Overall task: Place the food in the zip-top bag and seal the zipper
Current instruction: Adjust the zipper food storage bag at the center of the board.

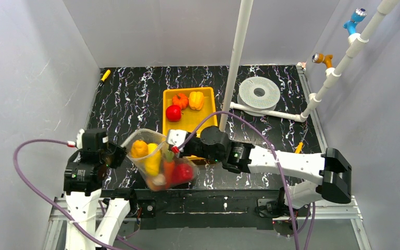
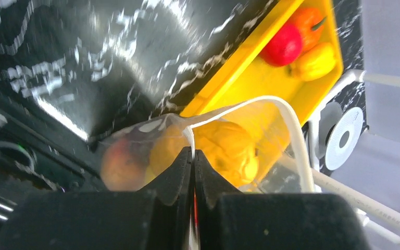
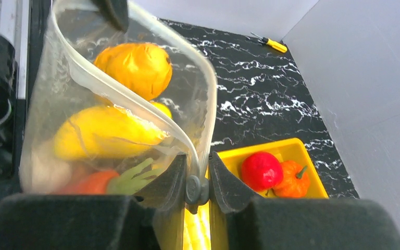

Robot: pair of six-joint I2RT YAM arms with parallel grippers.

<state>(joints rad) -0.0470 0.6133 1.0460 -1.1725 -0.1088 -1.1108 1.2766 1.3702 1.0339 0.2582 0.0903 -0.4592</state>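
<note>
Zip-top bag (image 1: pixel 145 131), held near the yellow tray (image 1: pixel 206 123) with left gripper (image 2: pixel 192 156) and right gripper (image 3: pixel 197 179) each clamped on its rim: slippery film may slide free, spilling food (image 1: pixel 139 149).

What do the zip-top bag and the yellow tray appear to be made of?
The zip-top bag looks like thin clear plastic film: the food shows through, and it creases and glints. The yellow tray looks like rigid, smooth plastic, given its uniform colour and raised rim.

Left arm (image 1: pixel 82 208) and right arm (image 1: pixel 297 164): white link shells, black joint housings. Purple cable (image 1: pixel 14 164) looping off each wrist. Gripper fingers (image 3: pixel 169 182) matte black, blocky.
</note>
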